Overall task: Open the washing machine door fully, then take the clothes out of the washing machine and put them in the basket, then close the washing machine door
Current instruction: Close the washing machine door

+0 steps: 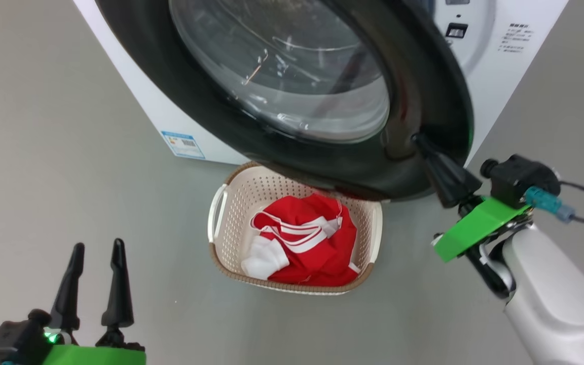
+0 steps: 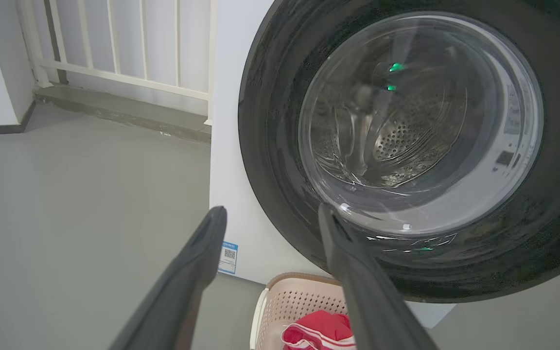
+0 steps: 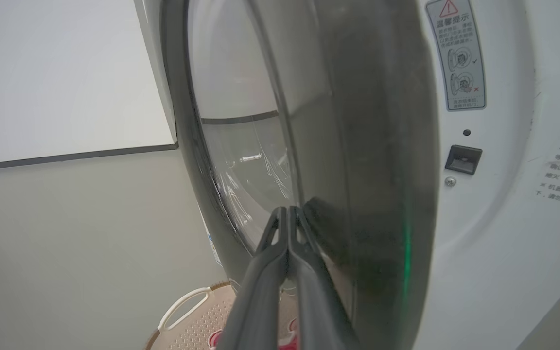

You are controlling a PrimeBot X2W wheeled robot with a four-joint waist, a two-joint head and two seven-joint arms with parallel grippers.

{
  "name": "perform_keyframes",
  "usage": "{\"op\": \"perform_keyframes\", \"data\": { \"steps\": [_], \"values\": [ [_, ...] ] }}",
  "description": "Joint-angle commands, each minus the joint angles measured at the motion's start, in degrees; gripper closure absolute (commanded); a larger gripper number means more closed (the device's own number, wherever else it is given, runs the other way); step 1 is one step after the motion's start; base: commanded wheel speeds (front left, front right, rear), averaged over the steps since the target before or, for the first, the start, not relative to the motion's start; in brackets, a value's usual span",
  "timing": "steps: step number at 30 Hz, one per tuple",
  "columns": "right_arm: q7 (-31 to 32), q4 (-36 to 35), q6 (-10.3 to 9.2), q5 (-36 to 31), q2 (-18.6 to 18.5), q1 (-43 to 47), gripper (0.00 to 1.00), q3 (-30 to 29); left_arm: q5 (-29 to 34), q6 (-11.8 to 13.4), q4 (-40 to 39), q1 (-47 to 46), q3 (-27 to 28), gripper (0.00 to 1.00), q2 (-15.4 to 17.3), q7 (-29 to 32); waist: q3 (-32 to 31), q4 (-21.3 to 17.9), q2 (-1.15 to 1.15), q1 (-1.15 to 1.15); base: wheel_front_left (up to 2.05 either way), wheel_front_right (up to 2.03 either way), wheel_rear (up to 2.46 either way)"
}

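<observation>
The door (image 1: 292,76) fills the upper middle of the head view, swung most of the way toward the washer (image 1: 510,66). It is not yet shut: in the right wrist view the latch slot (image 3: 462,159) is uncovered at centre right. The right gripper (image 1: 417,139), fingers pressed together and holding nothing, appears to touch the door's glossy black rim at centre right. To close it well, I judge the push should be steady and follow the door's swing toward the slot. The tip must not slide off the rim, and the push should last until the latch catches. The clothes (image 1: 307,238) lie in the basket (image 1: 236,203) at lower centre, just under the door's lower edge. The left gripper (image 1: 97,246), lower left, is spread wide, empty and well apart.
</observation>
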Motion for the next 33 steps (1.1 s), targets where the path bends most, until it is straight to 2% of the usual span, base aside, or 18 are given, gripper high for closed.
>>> {"op": "perform_keyframes", "data": {
  "steps": [1,18,27,33],
  "values": [
    [-0.3,-0.8,0.07,0.0,-0.6,-1.7,1.0,-0.3,0.4,-0.2,-1.4,-2.1,1.4,0.0,1.3,-0.5,1.4,0.6,0.0,0.0,0.0,0.0,0.0],
    [-0.3,1.5,0.07,-0.7,-4.4,-13.0,1.0,-6.3,-0.1,-0.2,-2.3,-5.5,0.4,0.0,1.6,-0.5,8.8,2.6,0.0,0.0,0.0,0.0,0.0],
    [-0.3,4.2,0.07,-0.8,-6.1,-18.1,1.0,-7.3,-0.1,-0.2,-2.0,-6.5,0.0,0.0,1.4,-0.5,9.9,3.1,0.0,0.0,0.0,0.0,0.0],
    [-0.3,7.8,0.07,-1.1,-5.8,-20.2,1.0,-9.2,-0.1,-0.2,-1.5,-6.8,-0.1,0.0,1.4,-0.5,9.3,3.1,0.0,0.0,0.0,0.0,0.0]
  ]
}}
